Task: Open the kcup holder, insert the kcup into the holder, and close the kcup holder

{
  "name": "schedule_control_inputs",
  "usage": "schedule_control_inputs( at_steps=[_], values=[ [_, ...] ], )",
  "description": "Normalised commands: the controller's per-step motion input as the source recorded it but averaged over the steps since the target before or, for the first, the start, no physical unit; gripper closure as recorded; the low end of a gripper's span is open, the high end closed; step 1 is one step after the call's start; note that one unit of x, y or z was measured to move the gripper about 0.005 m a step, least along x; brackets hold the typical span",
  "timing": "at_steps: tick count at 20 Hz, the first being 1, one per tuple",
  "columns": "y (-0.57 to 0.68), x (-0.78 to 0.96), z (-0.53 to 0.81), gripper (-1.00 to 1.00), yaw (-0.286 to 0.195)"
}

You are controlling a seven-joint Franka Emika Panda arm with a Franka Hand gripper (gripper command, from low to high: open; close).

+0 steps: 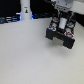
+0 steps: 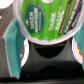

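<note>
between the two teal-padded fingers [image 2: 14, 47] in the wrist view sits the kcup [image 2: 45, 22], its round foil lid facing the camera and filling the gap; the jaws are pinching it from either side, the pads touching its rim. the pod's axis runs along the camera's line of sight, so the lid looks back at the wrist and the body points away, down toward the dark round pockets beyond it. those pockets belong to the kcup holder [image 1: 62, 37], which lies directly under the gripper [image 1: 61, 20], not off to a side; the coming move looks like a straight lowering into a free pocket.

the exterior view shows what the wrist cannot: the holder standing on the pale table [image 1: 30, 60] toward the exterior view's right, the arm above it, and a white bottle [image 1: 25, 12] well apart. the pod itself shows white between the fingers there.
</note>
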Motion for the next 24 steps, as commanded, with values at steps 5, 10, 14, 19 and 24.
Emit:
schedule_control_inputs(
  at_steps=[5,10,14,19,24],
  values=[
    [-0.4,0.0,0.0,1.0,0.0],
    [0.0,-0.03,-0.07,1.0,0.001],
    [0.06,0.05,-0.19,1.0,0.019],
    [0.07,0.03,-0.15,1.0,0.033],
    [0.09,-0.04,-0.06,1.0,0.073]
  ],
)
